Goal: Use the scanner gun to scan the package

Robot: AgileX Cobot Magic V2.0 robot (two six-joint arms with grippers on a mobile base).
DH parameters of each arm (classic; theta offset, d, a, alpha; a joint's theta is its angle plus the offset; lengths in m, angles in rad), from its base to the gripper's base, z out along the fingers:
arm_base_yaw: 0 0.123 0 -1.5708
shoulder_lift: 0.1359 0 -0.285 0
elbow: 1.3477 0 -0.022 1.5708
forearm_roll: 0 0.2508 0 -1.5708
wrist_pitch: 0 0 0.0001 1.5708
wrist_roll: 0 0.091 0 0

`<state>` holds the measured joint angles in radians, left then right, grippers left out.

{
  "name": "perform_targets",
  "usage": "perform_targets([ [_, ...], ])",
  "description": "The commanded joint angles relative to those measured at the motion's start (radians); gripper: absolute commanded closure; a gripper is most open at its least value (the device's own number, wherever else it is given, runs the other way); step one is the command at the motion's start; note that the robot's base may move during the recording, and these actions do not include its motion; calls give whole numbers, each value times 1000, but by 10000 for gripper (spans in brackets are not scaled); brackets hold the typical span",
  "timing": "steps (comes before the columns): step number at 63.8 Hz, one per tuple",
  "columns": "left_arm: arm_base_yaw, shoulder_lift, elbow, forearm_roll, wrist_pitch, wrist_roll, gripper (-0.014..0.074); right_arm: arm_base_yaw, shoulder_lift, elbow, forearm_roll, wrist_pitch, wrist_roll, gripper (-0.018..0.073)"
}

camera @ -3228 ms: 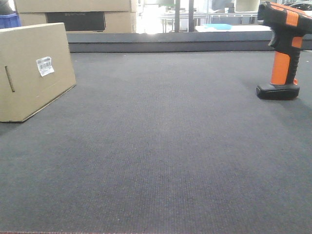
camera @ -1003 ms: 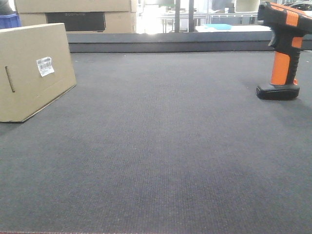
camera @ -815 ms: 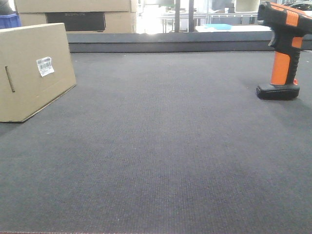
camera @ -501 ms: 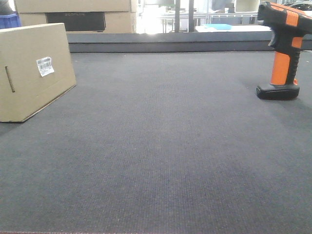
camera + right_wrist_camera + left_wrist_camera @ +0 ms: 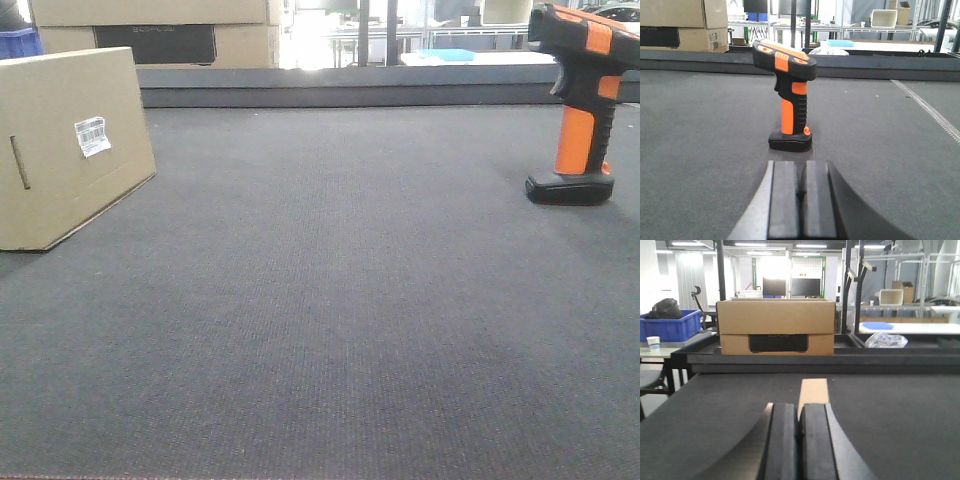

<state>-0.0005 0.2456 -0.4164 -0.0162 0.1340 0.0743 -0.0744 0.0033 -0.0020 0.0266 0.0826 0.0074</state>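
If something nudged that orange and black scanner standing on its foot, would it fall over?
Probably. The orange and black pistol-shaped scanner gun stands upright on a small flat foot with a bulky overhanging head, so it looks top-heavy. The ribbed handle should grip well.

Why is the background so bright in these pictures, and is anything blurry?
Front view: the room behind the dark table is washed out white; box and scanner look sharp. Left wrist view: ceiling lights glare, and the shut left tool is soft. Right wrist view: the scanner is crisp, the right tool slightly blurred.
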Motion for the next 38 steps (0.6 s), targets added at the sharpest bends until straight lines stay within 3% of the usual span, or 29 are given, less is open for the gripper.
perform_targets([
  [1,-3,-5,47,100,-51,-16,708,-5,-3,2,3,-27,-7,727],
  [8,-5,-25,144,105,-110,-109,708,-5,-3,2,3,-27,-7,727],
  [16,-26,-81,261,112,-169,-147,708,-5,-3,2,3,-27,-7,727],
  [34,-35,-246,416,67,-128,-165,708,-5,-3,2,3,-27,-7,727],
  [35,-35,-246,416,64,-95,-127,708,-5,-3,2,3,-27,-7,727],
  [38,-35,-246,416,64,-98,-127,708,-5,-3,2,3,-27,-7,727],
])
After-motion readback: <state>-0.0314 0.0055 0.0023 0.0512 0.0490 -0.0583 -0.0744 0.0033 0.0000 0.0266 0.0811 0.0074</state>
